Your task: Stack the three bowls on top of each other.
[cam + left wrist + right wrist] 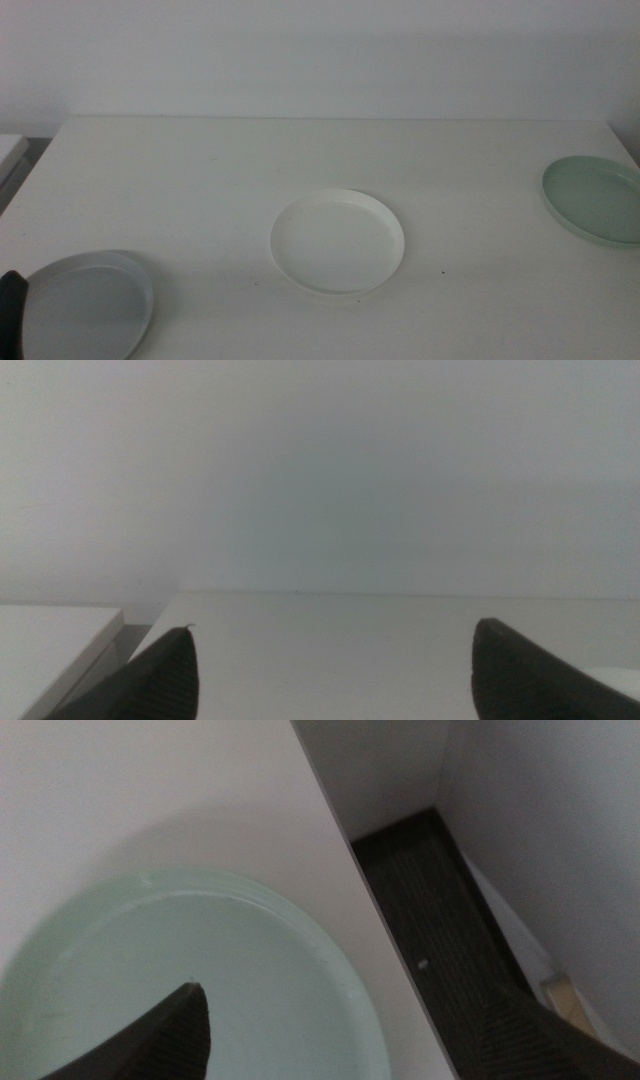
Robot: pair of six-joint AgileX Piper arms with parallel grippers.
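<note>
Mid cam: 0 stacked. White bowl [337, 242] centre of counter [300, 160], grey-blue bowl [85, 305] front-left, mint bowl [596, 199] far right, all well apart.
L wrist: left claw [330, 675] released, empty, nr the grey-blue bowl.
R wrist: right claw [350, 1040] released, one jaw over the mint bowl's inside. All 3 still to do.

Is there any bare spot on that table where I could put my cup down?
Yes. The back of the table is bare left of the mint green bowl. So are the strips between the white bowl and the grey-blue bowl, and between the white bowl and the mint green bowl. The near left corner is crowded: the left gripper hovers near the grey-blue bowl.
</note>
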